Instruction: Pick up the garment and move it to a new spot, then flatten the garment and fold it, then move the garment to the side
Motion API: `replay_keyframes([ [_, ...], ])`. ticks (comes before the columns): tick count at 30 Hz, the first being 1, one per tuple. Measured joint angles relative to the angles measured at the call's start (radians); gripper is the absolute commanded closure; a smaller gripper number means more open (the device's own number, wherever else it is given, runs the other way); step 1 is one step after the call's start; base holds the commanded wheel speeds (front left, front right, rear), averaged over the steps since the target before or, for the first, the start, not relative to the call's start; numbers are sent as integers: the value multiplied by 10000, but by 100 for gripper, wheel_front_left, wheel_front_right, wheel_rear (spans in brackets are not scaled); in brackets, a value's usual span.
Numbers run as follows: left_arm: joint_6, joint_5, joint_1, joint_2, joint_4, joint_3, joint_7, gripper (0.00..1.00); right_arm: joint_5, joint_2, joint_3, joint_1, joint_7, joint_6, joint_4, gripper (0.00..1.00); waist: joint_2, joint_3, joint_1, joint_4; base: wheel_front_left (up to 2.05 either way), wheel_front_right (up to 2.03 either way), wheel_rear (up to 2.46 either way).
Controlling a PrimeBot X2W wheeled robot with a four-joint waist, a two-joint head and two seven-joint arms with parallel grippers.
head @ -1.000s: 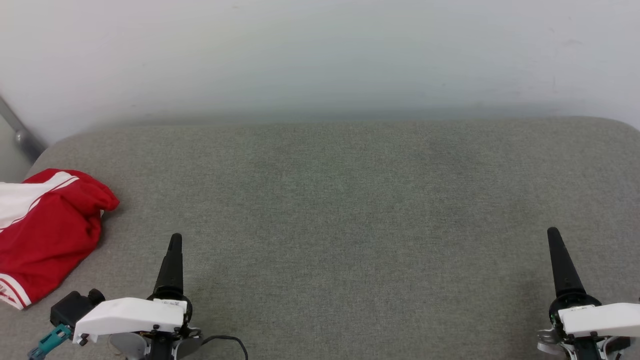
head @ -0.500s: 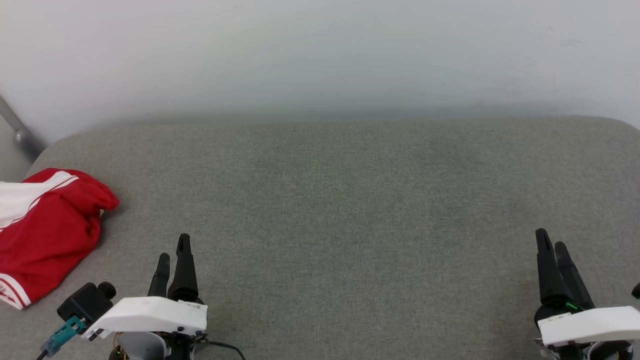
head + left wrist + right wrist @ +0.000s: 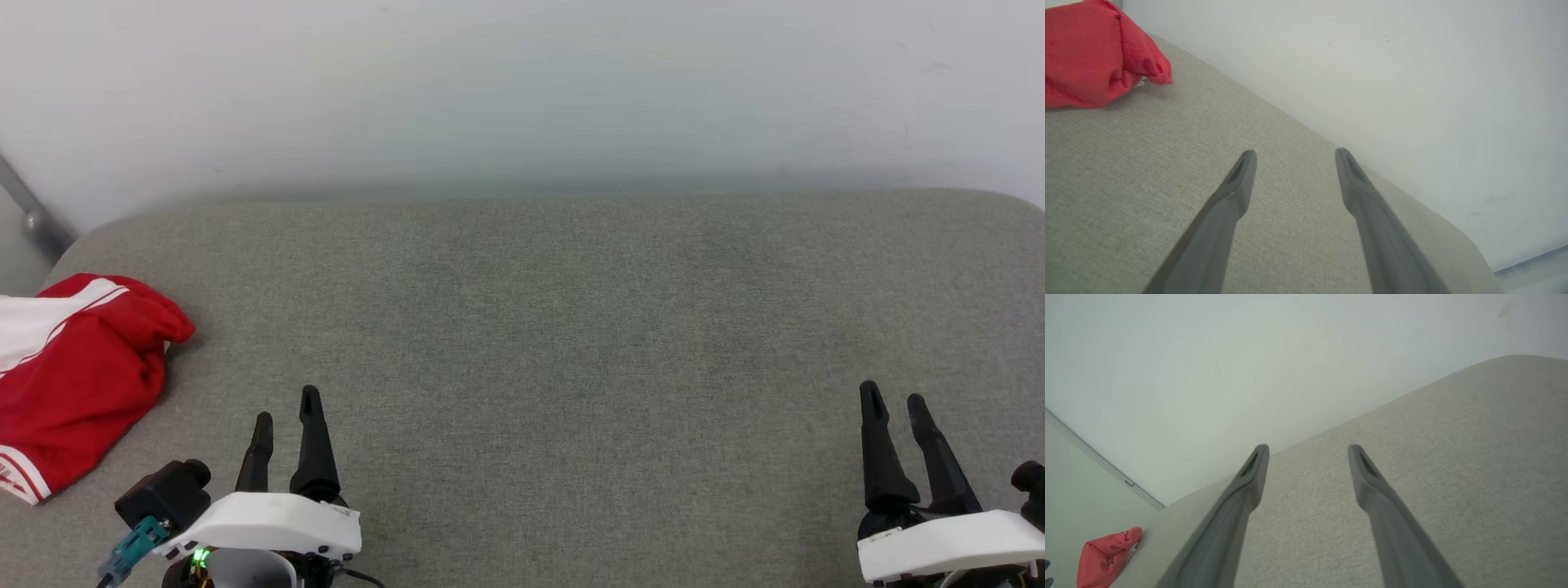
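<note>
The shirt lies on the bench at its left edge, just in front of the far-left corner, and part of it runs off the head view's left side. The left gripper is over the near side of the bench, a bit right of the shirt and closer to the robot, not touching it. The right gripper is over the near side too, but way across by the right edge, well apart from both. The wall stands right behind the far edge.

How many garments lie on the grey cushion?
1: a red-and-white garment bunched at the left edge of the cushion, partly cut off in the head view; more may lie unseen beyond.
</note>
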Motion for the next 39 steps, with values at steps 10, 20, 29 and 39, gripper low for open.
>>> replay_keyframes([
  [10, 165, 1319, 55, 4, -121, -290, -274, 0, -1266, 0, 50, 231, -293, 0, -205, 0, 0, -15, 0, 41, 0, 0, 0],
  [20, 234, 2401, 188, 4, -194, -539, -531, 0, -2414, 0, 174, 431, -535, 0, -372, 0, 0, -29, 0, 91, 0, 0, 0],
  [29, 142, 3193, 338, 8, -345, -619, -750, 0, -3317, 0, 209, 593, -763, 2, -533, 0, 0, -31, 1, 113, 0, 0, 0],
  [39, -17, 3939, 425, 8, -349, -671, -963, 0, -4245, -2, 230, 750, -974, 2, -654, 0, 0, -20, 0, 160, 0, 0, 0],
])
